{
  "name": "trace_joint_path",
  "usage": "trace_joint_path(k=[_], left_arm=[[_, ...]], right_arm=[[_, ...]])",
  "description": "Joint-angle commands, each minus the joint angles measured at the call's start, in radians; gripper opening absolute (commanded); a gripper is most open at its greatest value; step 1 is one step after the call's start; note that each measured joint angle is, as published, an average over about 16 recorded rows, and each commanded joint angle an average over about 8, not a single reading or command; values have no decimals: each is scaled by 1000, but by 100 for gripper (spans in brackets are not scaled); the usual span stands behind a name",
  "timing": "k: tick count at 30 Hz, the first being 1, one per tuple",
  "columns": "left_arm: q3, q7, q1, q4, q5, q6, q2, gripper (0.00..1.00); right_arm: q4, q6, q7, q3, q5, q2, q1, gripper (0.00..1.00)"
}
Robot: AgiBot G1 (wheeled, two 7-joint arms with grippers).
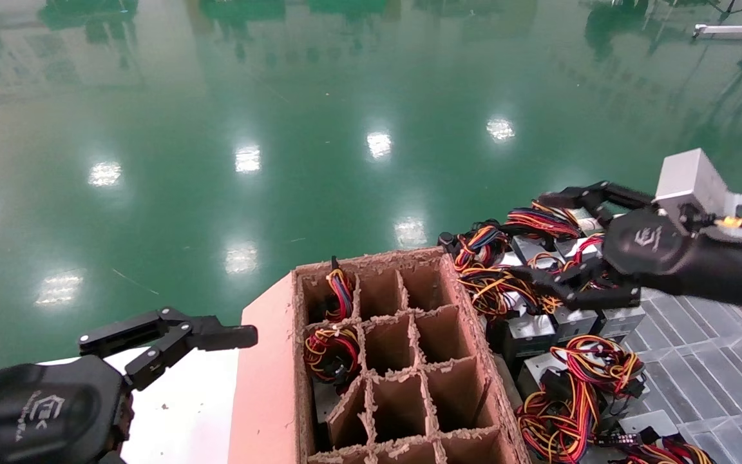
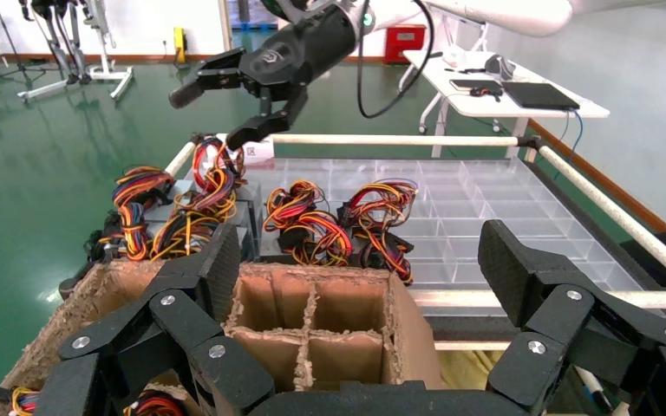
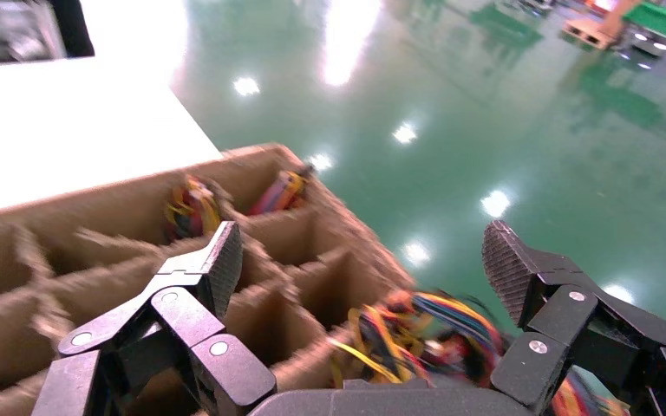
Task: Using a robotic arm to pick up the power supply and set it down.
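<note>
The right gripper (image 1: 554,241) is held above the cluster of power supplies (image 1: 542,303) on the right side of the scene, just past the far right corner of the cardboard box (image 1: 403,361). Its fingers (image 1: 577,196) are spread wide and nothing is clasped between them. The supplies are seen below and between the open fingers, their looped wires (image 1: 493,280) lying under the lower finger; whether that finger touches the wires cannot be told. In the left wrist view the same gripper (image 2: 221,108) is shown right at the wire bundles (image 2: 199,195), with no clear gap visible beneath the lower fingertip.

The supplies are packed side by side on a clear gridded tray (image 1: 699,361), their silver cases mostly covered by red, yellow, orange and black wires. More wire bundles (image 1: 332,351) are seen in two far-left compartments of the box; the other visible compartments are bare cardboard.

The left gripper (image 1: 168,338) is parked low at the left, over a white surface (image 1: 190,412) beside the box, with its fingers open and empty.
</note>
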Motion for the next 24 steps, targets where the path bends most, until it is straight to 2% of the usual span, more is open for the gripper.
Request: trace_joint_path(k=[1, 24], left_arm=[[0, 0, 0, 0, 0, 0, 0, 100], [1, 1, 0, 0, -1, 0, 0, 100]], right_arm=[[43, -6, 24, 22, 17, 5, -35, 100], [530, -77, 289, 268, 213, 55, -427, 100]])
